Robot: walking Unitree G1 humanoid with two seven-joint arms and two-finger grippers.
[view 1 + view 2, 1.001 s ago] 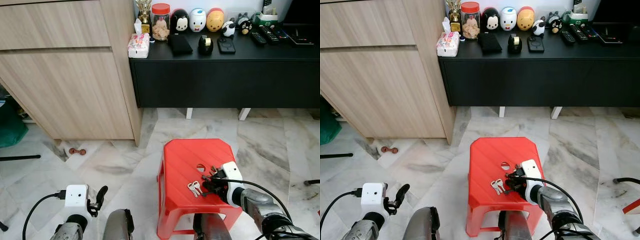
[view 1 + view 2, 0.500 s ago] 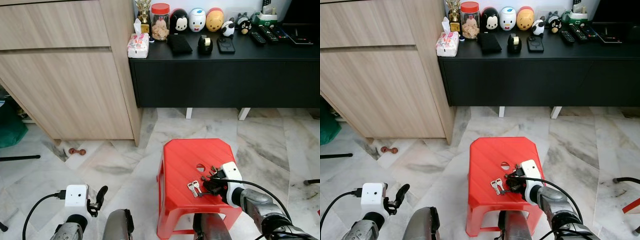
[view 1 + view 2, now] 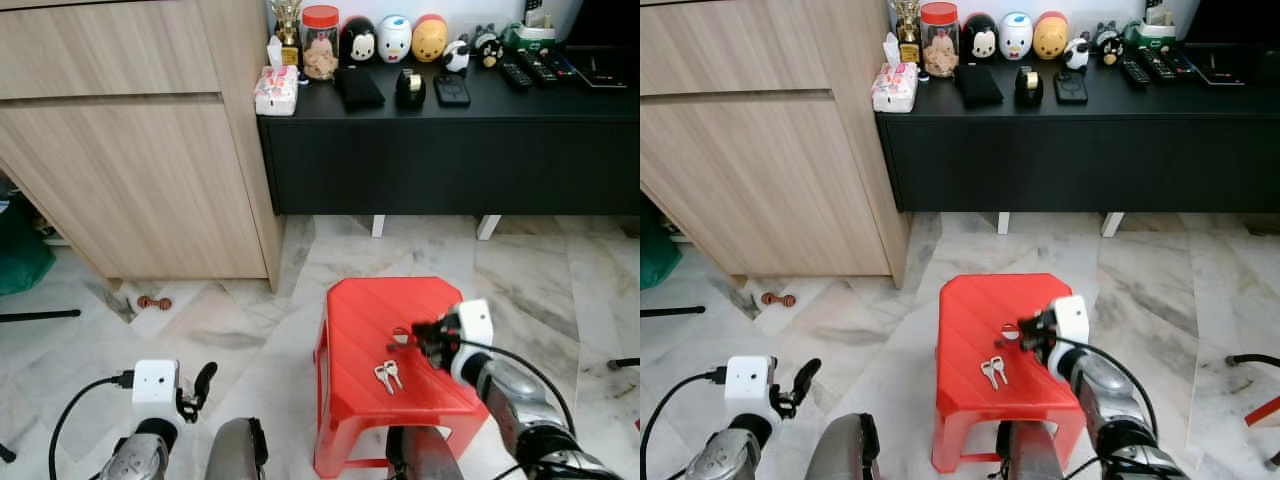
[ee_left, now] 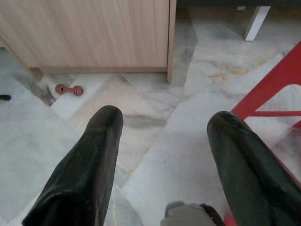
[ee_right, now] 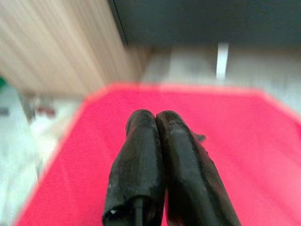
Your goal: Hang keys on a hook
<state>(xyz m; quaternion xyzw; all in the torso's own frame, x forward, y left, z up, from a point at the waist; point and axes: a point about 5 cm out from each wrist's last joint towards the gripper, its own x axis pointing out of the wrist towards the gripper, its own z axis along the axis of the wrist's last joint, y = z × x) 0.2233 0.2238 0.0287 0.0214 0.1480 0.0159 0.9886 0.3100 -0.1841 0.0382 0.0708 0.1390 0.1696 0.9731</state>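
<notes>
I see the keys (image 3: 387,374) lying flat on top of the red stool (image 3: 370,300), near its front edge. They are loose, and nothing touches them. My right gripper (image 3: 420,334) is just past the keys, over the middle of the stool and close to the small hole (image 3: 401,336) in the seat. In the right wrist view its two black fingers (image 5: 141,160) are pressed together with nothing between them, and the red seat looks blurry under them.

My left gripper (image 3: 203,381) is low on my left side, over the marble floor (image 3: 230,330). In the left wrist view its fingers (image 4: 91,165) are spread wide apart and hold nothing. Between them I see the floor and the bottom of the wooden cabinet (image 4: 94,33), and to their left a small reddish toy (image 4: 68,89) on the floor by the cabinet's corner. A leg of the stool is on one side of that view.

Behind the stool is a long black cabinet (image 3: 450,150). On top of it are a jar with a red lid (image 3: 321,42), a pack of tissues (image 3: 277,90), some round toy figures (image 3: 395,40), a roll of tape (image 3: 411,88) and a few remotes (image 3: 530,72).
</notes>
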